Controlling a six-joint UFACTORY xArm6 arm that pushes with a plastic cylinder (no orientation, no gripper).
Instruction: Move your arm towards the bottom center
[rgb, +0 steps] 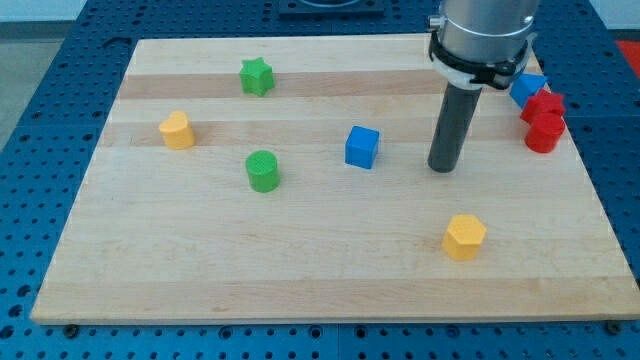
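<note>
My tip (442, 168) rests on the wooden board (300, 270), right of centre. A blue cube (362, 147) lies just to its left. A yellow hexagonal block (464, 237) lies below the tip, a little to the right. A green cylinder (263, 171) sits left of centre, a green star (257, 76) near the view's top left, and a yellow heart-like block (177, 130) at the left. At the right edge a blue block (527, 88), a red star-like block (545, 104) and a red cylinder (543, 134) cluster together.
The board lies on a blue perforated table (40, 100). The arm's grey body (482, 35) hangs over the board's top right and hides part of it.
</note>
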